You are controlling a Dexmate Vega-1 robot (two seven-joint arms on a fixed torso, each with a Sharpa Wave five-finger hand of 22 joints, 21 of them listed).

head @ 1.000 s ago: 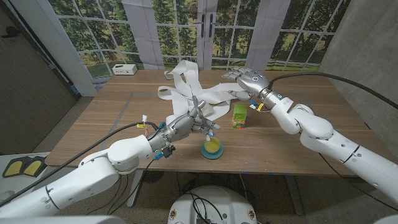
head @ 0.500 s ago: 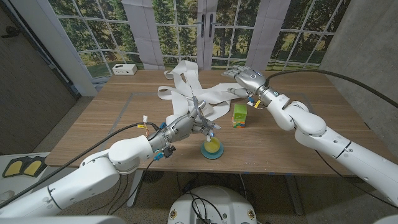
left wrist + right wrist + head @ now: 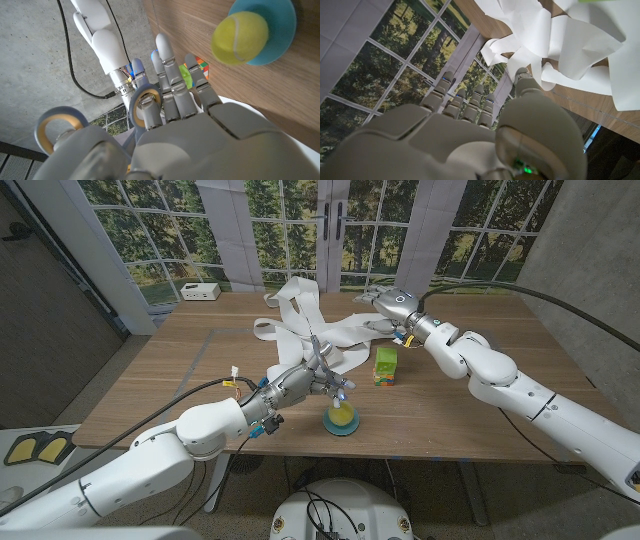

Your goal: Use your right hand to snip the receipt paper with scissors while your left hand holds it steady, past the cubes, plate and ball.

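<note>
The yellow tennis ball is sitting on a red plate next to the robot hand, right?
Not quite. The tennis ball is yellow and sits on a plate, but the plate is blue, not red. The left wrist view shows this best, with the left robot hand beside it; the head view shows it too.

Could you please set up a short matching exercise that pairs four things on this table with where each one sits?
Things:
1. yellow ball
2. stacked cubes
3. white box
4. receipt paper

Places:
A. far left corner of the table
B. sprawled across the middle, toward the far edge
C. on the blue plate near the front edge
D. just right of the paper, below the right hand

Pairs: 1-C, 2-D, 3-A, 4-B
</note>
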